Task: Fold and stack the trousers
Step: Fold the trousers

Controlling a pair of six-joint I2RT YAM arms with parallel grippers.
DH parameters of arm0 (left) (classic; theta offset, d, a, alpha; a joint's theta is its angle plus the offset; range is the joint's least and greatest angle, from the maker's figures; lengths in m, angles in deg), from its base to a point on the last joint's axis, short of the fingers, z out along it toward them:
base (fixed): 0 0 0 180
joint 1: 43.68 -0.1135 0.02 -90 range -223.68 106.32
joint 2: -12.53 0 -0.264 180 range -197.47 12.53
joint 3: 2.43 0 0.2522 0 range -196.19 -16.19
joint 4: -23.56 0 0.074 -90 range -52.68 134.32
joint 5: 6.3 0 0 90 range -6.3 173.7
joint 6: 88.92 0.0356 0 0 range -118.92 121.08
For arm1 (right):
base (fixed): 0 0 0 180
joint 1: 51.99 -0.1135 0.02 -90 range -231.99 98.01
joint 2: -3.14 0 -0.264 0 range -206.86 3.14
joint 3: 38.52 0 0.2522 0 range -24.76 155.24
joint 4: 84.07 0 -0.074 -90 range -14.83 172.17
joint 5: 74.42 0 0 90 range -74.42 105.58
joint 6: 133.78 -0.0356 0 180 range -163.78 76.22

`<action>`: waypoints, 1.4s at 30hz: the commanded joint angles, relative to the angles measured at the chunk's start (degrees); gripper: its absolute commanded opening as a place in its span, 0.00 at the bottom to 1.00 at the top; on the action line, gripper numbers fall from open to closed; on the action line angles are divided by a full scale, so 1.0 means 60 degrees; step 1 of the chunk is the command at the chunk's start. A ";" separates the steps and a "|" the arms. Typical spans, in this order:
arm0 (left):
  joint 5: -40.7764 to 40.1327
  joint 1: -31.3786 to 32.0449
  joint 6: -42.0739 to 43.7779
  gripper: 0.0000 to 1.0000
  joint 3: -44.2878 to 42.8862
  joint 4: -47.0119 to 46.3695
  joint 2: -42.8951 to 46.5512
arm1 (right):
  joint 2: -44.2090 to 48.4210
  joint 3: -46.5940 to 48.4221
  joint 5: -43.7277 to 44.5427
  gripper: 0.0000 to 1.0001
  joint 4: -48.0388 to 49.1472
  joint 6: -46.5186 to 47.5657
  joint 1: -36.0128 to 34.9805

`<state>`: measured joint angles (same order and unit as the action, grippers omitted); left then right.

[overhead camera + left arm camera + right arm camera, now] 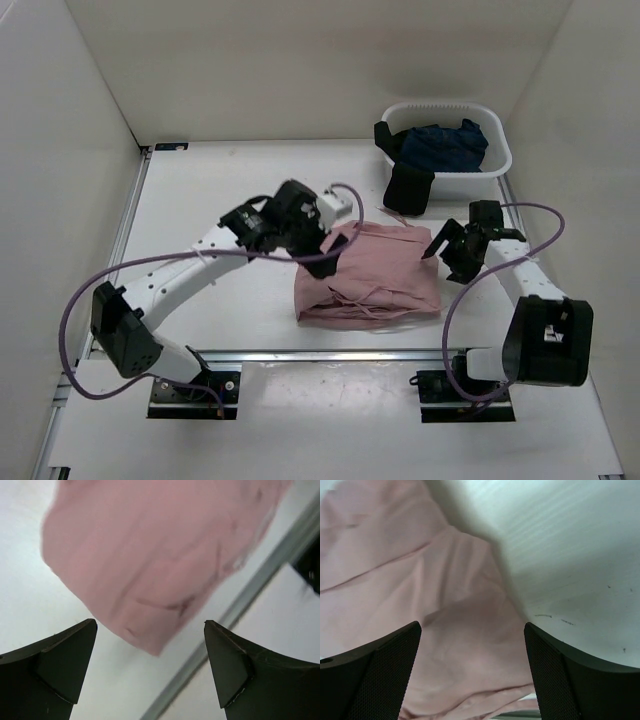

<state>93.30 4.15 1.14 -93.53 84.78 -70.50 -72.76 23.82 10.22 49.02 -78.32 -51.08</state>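
Observation:
The dusty-pink trousers (368,274) lie folded into a rough square in the middle of the table. My left gripper (322,256) is open and empty, hovering over the bundle's upper left corner; its wrist view shows the pink fabric (155,565) beyond the spread fingers (60,665). My right gripper (447,247) is open and empty just off the bundle's right edge; its wrist view shows the pink cloth (445,630) between its fingers (560,665) and bare table to the right.
A white basket (495,160) at the back right holds a dark navy garment (445,145); a black garment (408,185) hangs over its front left rim. A metal rail (330,354) runs along the table's near edge. White walls enclose the table.

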 commanded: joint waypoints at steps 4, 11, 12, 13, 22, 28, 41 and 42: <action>0.1228 -0.1512 -0.0009 1.00 -0.0381 -0.0805 -0.1951 | -0.0461 -0.0828 -0.1390 0.88 0.1641 0.0045 0.0230; -0.1994 -0.0209 -0.0009 1.00 0.1784 -0.2021 -0.2466 | -0.0680 -0.2176 -0.2195 0.83 0.3163 -0.0818 0.0230; -0.2446 -0.0107 -0.0009 1.00 0.2033 -0.2109 -0.2365 | -0.0796 -0.2541 -0.2327 0.81 0.3398 -0.1139 0.0114; -0.2712 -0.0106 -0.0009 1.00 0.2543 -0.2197 -0.2277 | -0.0885 -0.2675 -0.2415 0.78 0.3792 -0.1287 -0.0062; -0.4984 -0.1053 -0.0009 1.00 0.4876 -0.3178 -0.1032 | -0.1822 -0.2107 -0.1701 0.66 0.5318 -0.3703 -0.2624; -0.5087 -0.2769 -0.0009 1.00 0.4877 -0.3530 -0.0840 | -0.3257 -0.0148 -0.1142 0.62 0.5453 -0.4671 -0.4178; -0.5175 -0.2889 -0.0009 1.00 0.5112 -0.2683 0.0125 | -0.3640 0.1657 -0.0571 0.79 0.3111 -0.2525 -0.4194; -0.5175 -0.2889 -0.0009 1.00 0.4880 -0.2550 0.0286 | -0.3552 0.1935 -0.0382 0.83 0.2701 -0.2214 -0.4194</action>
<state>63.29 -13.44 0.87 -63.59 65.65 -72.22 -95.12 30.22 5.39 72.45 -99.83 -76.68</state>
